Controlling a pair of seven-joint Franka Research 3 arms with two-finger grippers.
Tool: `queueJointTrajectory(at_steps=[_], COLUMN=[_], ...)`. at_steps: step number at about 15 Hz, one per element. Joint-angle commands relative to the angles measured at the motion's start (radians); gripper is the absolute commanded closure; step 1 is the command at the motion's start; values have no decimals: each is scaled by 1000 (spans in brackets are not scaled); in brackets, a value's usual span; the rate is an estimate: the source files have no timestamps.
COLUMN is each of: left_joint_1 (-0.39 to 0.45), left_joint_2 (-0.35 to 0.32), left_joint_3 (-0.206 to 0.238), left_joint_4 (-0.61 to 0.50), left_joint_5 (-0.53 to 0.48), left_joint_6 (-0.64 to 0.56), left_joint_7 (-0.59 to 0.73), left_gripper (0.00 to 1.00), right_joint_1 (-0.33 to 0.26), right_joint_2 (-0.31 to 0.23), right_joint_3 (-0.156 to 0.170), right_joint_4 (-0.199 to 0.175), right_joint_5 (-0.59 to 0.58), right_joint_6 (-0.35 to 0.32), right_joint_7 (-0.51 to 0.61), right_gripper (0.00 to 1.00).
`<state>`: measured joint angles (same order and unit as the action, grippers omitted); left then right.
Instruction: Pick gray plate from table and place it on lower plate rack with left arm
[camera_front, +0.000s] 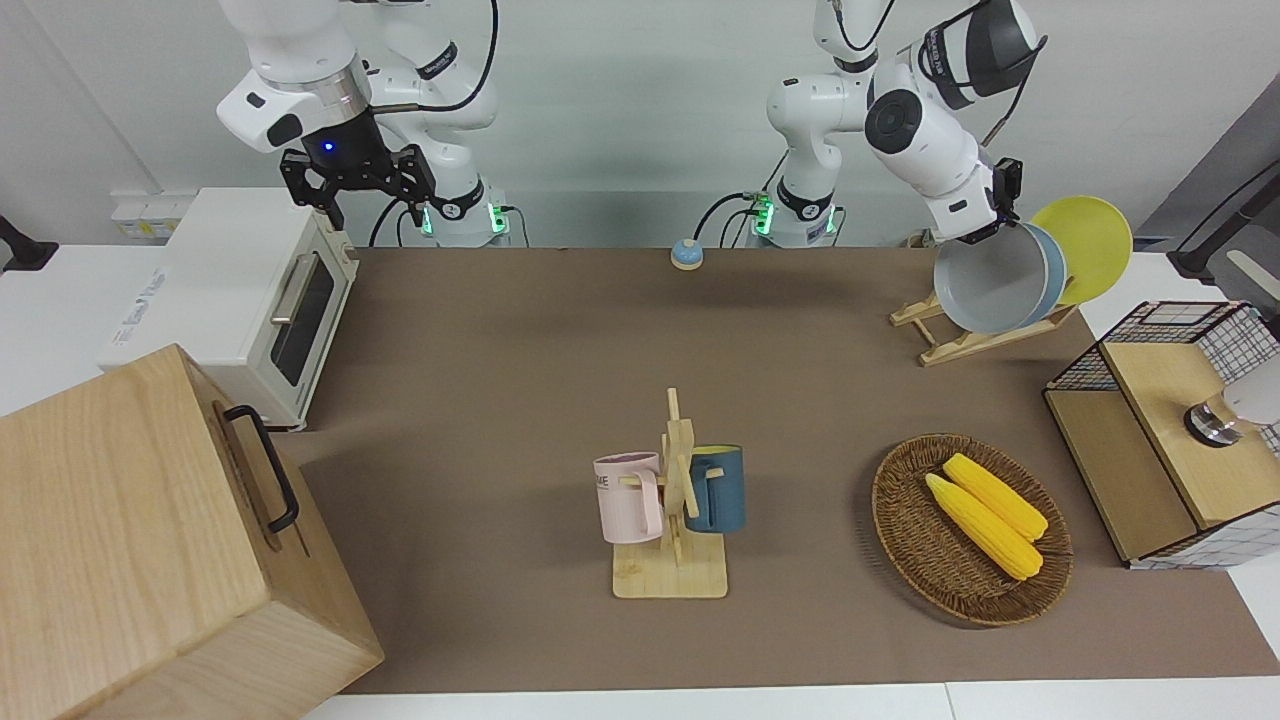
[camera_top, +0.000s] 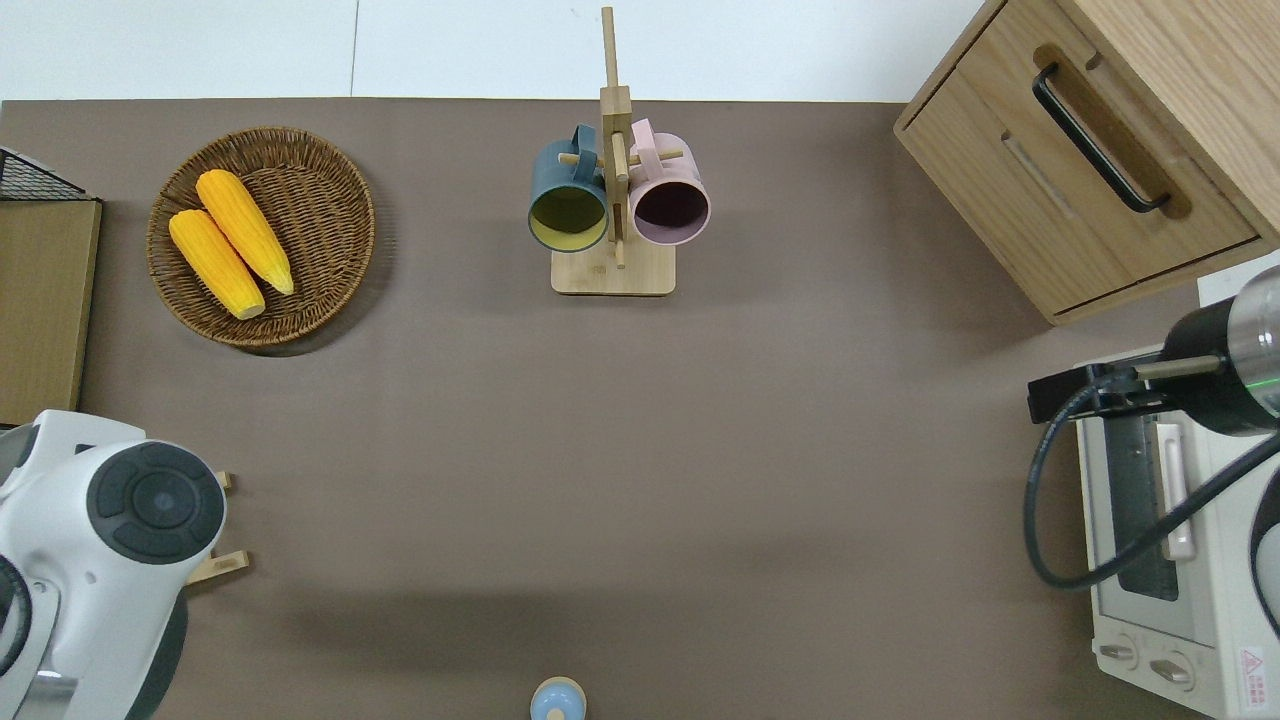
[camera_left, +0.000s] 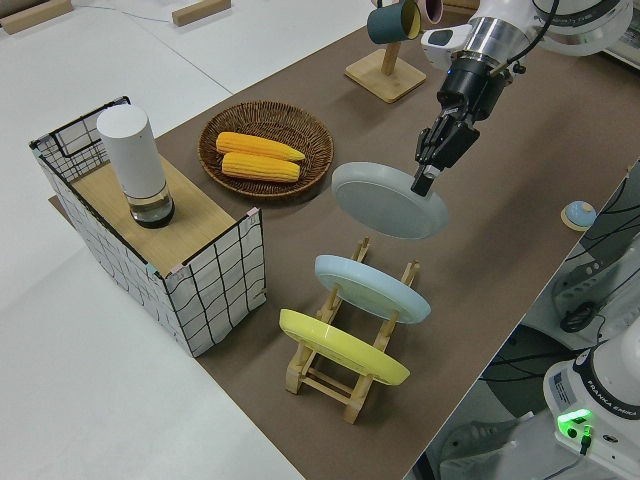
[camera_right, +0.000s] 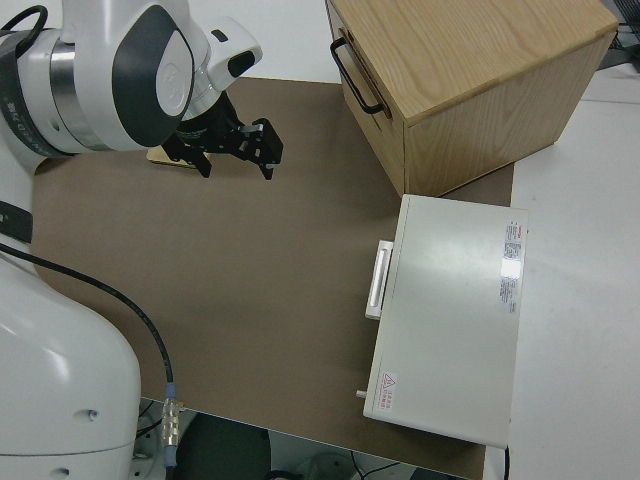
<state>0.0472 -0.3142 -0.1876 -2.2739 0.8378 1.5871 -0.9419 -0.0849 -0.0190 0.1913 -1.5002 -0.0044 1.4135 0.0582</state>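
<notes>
The round, shallow, pale gray plate is held by its rim in the black two-finger claw of the white left arm, the fingers closed on the edge nearest the wrist. The plate is lifted clear of the brown surface and hangs tilted from the claw, its body extending down and away from the fingertips toward the small light-wood slanted plate rack.

In the left side view the plate is seen above the rack's lower, unoccupied end. Two slots are already taken: a sky-blue plate in the middle and a yellow plate in the highest slot. In the front view the gray plate overlaps the blue one, so it cannot be told whether they touch.

The step in hand is judged to be the lowering into the lowest slot. For it to be done well, the plate's tilt should be matched to that of the blue plate, and its free edge should be brought down between the lowest pegs, not onto their tips. The descent should be slow, with the blue plate kept clear, since a knock could unseat it. Release should be made only once the lower rim is resting on both rails.

The right arm's claw is parked, its fingers spread and nothing held.
</notes>
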Motion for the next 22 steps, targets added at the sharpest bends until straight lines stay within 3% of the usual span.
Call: queueJointTrajectory(at_steps=[1,22], left_joint_1=[-21,-72], left_joint_2=[-34,-25], left_joint_3=[-1,-1], left_joint_4=[-64,-196], left_joint_5=[38,60], left_joint_6=[17,64], left_joint_7=[-44,-233], left_gripper=[1000,1000], right_joint_1=[-7,-7], right_joint_2=[-2,-2], right_joint_3=[7,7], right_joint_4=[6,6], right_joint_5=[7,7], right_joint_6=[-14,-14], right_joint_7=[0,0], right_gripper=[11,11])
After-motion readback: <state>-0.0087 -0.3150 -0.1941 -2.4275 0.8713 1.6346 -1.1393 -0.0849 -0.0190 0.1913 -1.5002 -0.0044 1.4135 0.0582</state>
